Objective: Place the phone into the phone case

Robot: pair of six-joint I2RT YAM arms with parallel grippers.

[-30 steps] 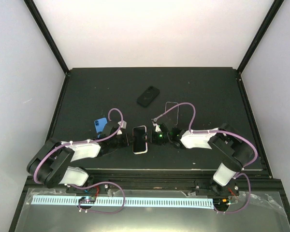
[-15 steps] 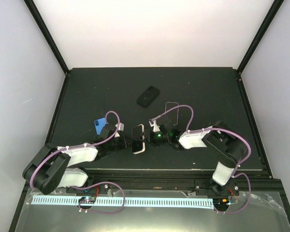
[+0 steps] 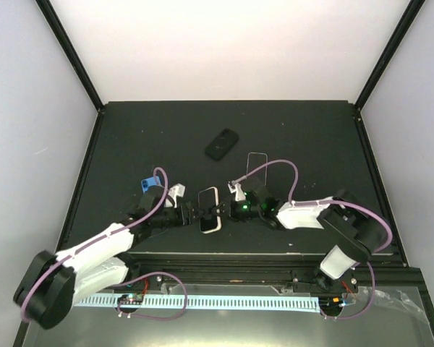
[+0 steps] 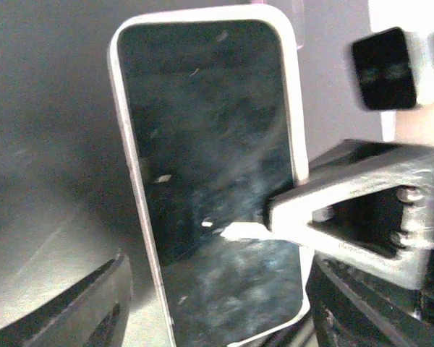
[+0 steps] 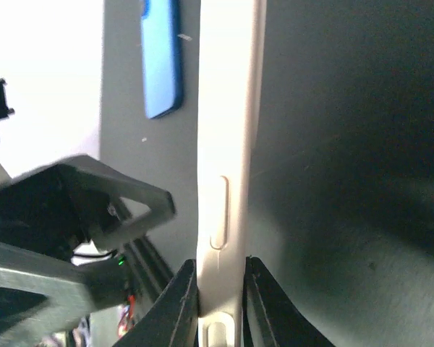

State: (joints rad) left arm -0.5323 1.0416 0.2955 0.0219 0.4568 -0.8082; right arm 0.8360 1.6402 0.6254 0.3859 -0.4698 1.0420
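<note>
A white phone case [image 3: 210,210] with the phone's dark screen [image 4: 210,181] set in it lies near the table's front edge. My right gripper [image 3: 225,210] is at its right side. In the right wrist view its two fingers are shut on the case's white edge [image 5: 228,144], just below a side button bump, with the right gripper [image 5: 220,296] at the frame's bottom. My left gripper [image 3: 194,215] is at the case's left side. In the left wrist view the left gripper [image 4: 217,322] is open, its dark fingers standing wide on either side of the case's near end.
A black phone-shaped item [image 3: 222,143] lies further back at mid-table. A clear case outline [image 3: 257,162] lies right of it. A blue phone-shaped item [image 3: 149,185] lies left, behind the left arm. The table's front edge [image 3: 224,253] is close.
The left gripper has opened and its arm has stretched lower and further left. The right gripper has closed onto the white case's edge and shifted slightly right.
</note>
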